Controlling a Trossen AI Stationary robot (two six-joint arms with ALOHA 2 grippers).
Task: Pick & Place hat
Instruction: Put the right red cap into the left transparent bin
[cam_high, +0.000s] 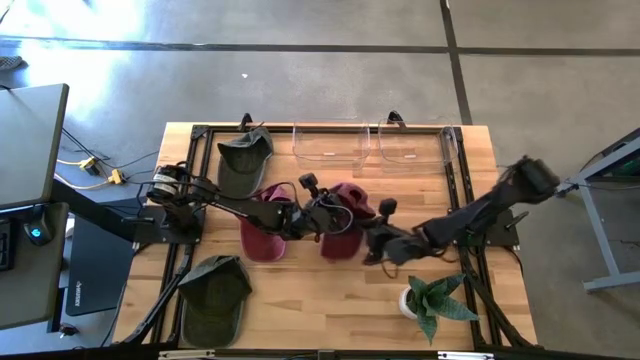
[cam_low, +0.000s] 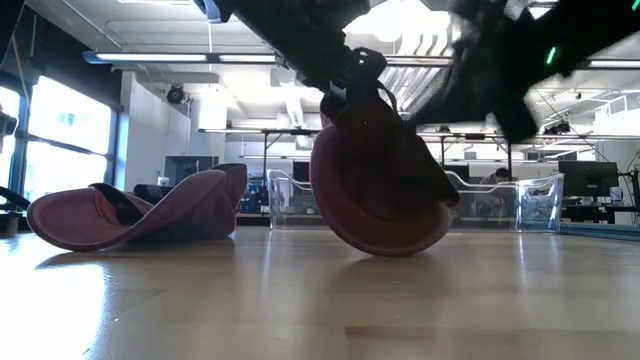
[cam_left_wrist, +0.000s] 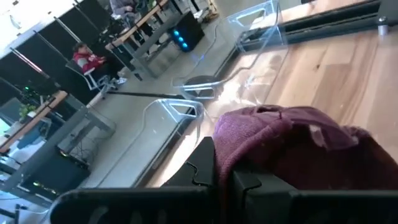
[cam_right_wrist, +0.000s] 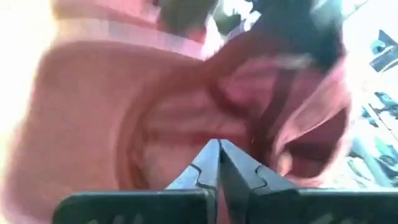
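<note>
Both arms meet at desk centre around 1 maroon hat (cam_high: 342, 222), which the low view shows lifted on 1 side, its rounded edge touching or just off the wood. Left tool (cam_high: 322, 213) comes in from 9 o'clock and is clamped shut on a fold of the hat's fabric, seen bunched between its fingers (cam_left_wrist: 225, 174) in the left wrist view. Right tool (cam_high: 372, 243) sits at the hat's 4 o'clock edge, fingers pressed together right against the cloth; can't tell if any fabric is pinched there. A second maroon hat (cam_high: 265, 222) lies flat just at 9 o'clock of the held one, 2 green hats (cam_high: 243, 160) at 11 and 7 o'clock, 2 clear bins (cam_high: 330, 143) at 12 o'clock. Risks: thin pinch on soft fabric could slip when lifted; arms pulling apart could tug it loose; the sagging brim may drag the neighbouring hat or catch a bin rim.
</note>
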